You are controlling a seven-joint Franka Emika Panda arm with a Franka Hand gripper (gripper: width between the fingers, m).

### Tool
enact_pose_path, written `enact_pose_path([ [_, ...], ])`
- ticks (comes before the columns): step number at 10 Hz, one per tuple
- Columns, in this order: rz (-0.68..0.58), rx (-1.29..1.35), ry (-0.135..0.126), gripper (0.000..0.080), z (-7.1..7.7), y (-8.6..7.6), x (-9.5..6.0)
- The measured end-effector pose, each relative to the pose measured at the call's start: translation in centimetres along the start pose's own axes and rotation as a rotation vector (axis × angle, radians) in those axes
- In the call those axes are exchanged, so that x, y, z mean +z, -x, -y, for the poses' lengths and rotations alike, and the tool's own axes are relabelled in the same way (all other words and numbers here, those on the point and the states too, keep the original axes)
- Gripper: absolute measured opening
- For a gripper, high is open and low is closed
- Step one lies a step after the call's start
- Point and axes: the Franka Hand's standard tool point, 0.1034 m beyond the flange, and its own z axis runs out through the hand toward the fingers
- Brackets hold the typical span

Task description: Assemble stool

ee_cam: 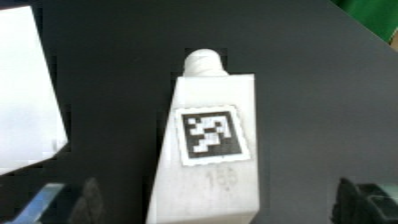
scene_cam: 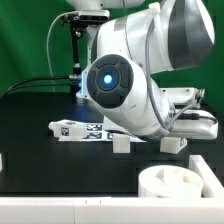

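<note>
The claw [ee_cam: 214,203] stands wide open and holds nothing. In the wrist view its two dark fingers [ee_cam: 50,203] flank a white stool leg [ee_cam: 214,110], one on each side and apart from it. The leg lies flat on the black desk [ee_cam: 302,80] with its square tag [ee_cam: 210,135] facing up. In the exterior view the big white arm [scene_cam: 130,70] hides the claw. The round seat [scene_cam: 180,184] sits at the near edge on the exterior view's right. Two small white parts [scene_cam: 122,144] [scene_cam: 172,143] lie farther back, and the marker board [scene_cam: 78,129] is towards the exterior view's left.
</note>
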Motion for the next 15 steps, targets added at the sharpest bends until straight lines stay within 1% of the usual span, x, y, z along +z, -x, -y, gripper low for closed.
enact_pose_path([
  [1,0.019,0.029,0.004,0.0649,-0.6,0.0,1.2],
  [2,0.029,0.045,0.013,0.0649,-0.8,0.1,1.9],
  [5,0.029,0.049,0.014,0.0649,-0.7,0.1,1.9],
  [7,0.029,0.049,0.014,0.0384,-0.7,0.1,1.9],
  [8,0.03,0.049,0.014,0.0321,-0.7,0.1,1.9],
  [9,0.027,0.048,0.014,0.0321,-0.7,0.1,1.9],
  [10,0.017,0.04,0.015,0.0321,-0.5,0.3,1.5],
  [11,0.013,0.016,0.013,0.0321,-0.1,1.1,0.2],
  [12,-0.025,-0.01,0.003,0.0321,0.6,1.8,-1.8],
  [13,-0.097,-0.056,-0.01,0.0321,1.5,2.9,-5.0],
  [14,-0.173,-0.084,-0.018,0.0321,2.3,3.6,-6.7],
  [15,-0.241,-0.079,-0.022,0.0321,2.2,3.1,-6.3],
])
